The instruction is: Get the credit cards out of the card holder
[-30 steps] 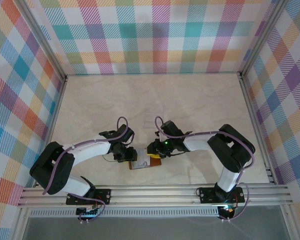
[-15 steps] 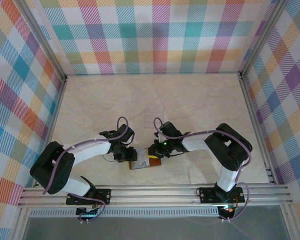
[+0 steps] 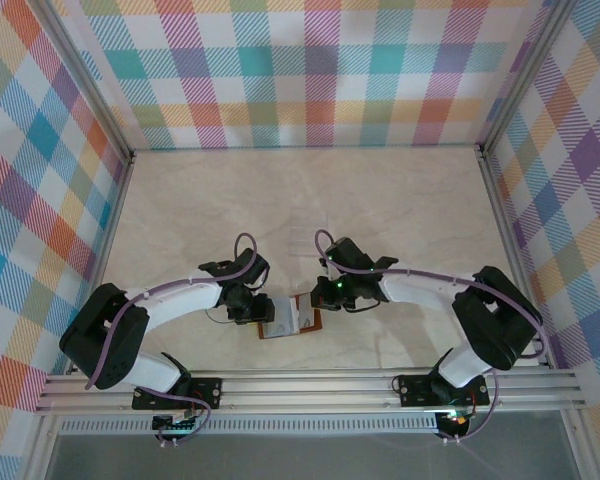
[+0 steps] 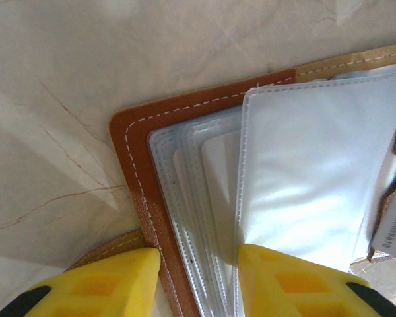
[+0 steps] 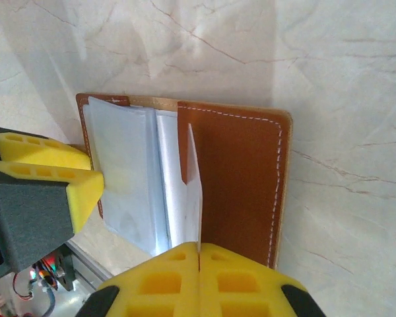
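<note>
Two bases sit bolted on the near rail, with a reach inward from each.

On the left: climbs from the base, folds at a raised elbow, then sends the left arm low and rightward over the table. Ends with the left gripper at the left edge of the wallet. Stands partly open there, yellow fingers apart, straddling the stitched brown border. Sets one tip outside the leather and the other over the clear sleeves. Cannot tell whether pressing down on the wallet or just poised above it.

On the right: swings wide, with the elbow far out to the right and well off the wallet. Stretches the long forearm of the right arm leftward, wrist turned down. Brings the right gripper over the wallet's right half. Closes tight on a thin pale card, both yellow pads flat together around its near end. Holds it edge-on along the line where the sleeves meet bare brown leather. Cannot tell whether the far end sits inside a pocket.

Between the two grippers, just ahead of the rail: the wallet, open and flat on the table, sleeves fanned to the left, plain leather flap to the right.

Beyond: pale marbled tabletop, then plaid walls on three sides.
</note>
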{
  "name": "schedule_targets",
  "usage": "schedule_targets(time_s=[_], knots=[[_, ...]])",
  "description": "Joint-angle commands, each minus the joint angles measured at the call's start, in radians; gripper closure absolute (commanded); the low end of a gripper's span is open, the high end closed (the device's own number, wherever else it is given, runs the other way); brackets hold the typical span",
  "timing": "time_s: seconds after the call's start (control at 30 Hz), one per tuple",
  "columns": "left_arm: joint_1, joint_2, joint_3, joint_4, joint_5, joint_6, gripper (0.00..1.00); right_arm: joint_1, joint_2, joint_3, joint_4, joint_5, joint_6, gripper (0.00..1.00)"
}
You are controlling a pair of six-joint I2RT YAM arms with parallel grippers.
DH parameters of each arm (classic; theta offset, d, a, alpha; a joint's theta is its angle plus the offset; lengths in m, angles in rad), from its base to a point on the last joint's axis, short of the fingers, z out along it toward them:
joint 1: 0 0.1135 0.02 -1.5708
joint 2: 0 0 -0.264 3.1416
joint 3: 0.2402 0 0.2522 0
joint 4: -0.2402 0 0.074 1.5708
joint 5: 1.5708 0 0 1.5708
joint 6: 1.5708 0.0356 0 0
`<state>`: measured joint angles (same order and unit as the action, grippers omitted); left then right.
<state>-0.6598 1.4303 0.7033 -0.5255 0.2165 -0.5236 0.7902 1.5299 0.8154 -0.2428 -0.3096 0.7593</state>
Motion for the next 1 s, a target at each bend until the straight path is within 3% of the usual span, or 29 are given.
schedule_targets(time_s=[0.0,0.3,0.43,0.63,0.97], knots=[[-0.009,-0.029,0.001,0.007,-0.094,0.01,0.62,-0.012,-0.048,0.078,-0.137,0.075,-0.132,0.98],[-0.003,-0.113,0.025,-0.014,-0.152,0.0,0.61,-0.038,-0.03,0.346,-0.342,0.256,-0.604,1.0],[0.012,-0.123,0.0,-0.006,-0.176,-0.009,0.6,-0.058,0.051,0.505,-0.424,0.258,-0.945,1.0],[0.067,-0.125,-0.045,0.043,-0.127,-0.009,0.6,-0.086,0.203,0.72,-0.55,0.271,-1.327,1.0],[0.109,-0.161,-0.08,0.056,-0.092,-0.003,0.59,-0.112,0.482,1.044,-0.733,0.308,-1.486,1.0]])
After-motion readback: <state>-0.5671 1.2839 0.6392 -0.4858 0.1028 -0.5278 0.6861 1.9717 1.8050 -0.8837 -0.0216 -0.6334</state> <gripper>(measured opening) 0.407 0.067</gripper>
